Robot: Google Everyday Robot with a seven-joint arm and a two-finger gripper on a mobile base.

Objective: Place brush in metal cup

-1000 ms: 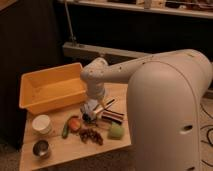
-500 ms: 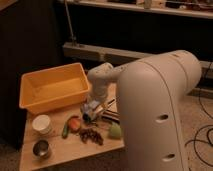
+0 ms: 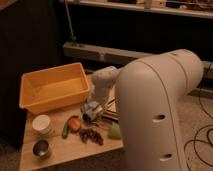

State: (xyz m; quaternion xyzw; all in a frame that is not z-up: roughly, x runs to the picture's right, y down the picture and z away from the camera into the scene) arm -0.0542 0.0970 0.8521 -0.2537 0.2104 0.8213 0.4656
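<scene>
The metal cup (image 3: 41,148) stands at the front left corner of the wooden table (image 3: 65,152), short, shiny grey and dark inside. My gripper (image 3: 91,113) hangs over the middle of the table, just right of the yellow bin and well right of the cup. At its tip shows a small whitish piece with a dark round end, which looks like the brush (image 3: 89,116). It is not gripped but only lies under the tip.
A yellow bin (image 3: 52,87) fills the back left of the table. A white round container (image 3: 42,123) stands behind the cup. An orange-and-green vegetable (image 3: 71,125), a brown knobbly cluster (image 3: 91,135), a pale green lump (image 3: 115,131) and a dark block (image 3: 111,115) lie near the gripper. My white arm shell (image 3: 155,110) blocks the right.
The big white arm shell has swung left and fills more of the view. The gripper has shifted slightly down and left over the table, the whitish piece staying where it was.
</scene>
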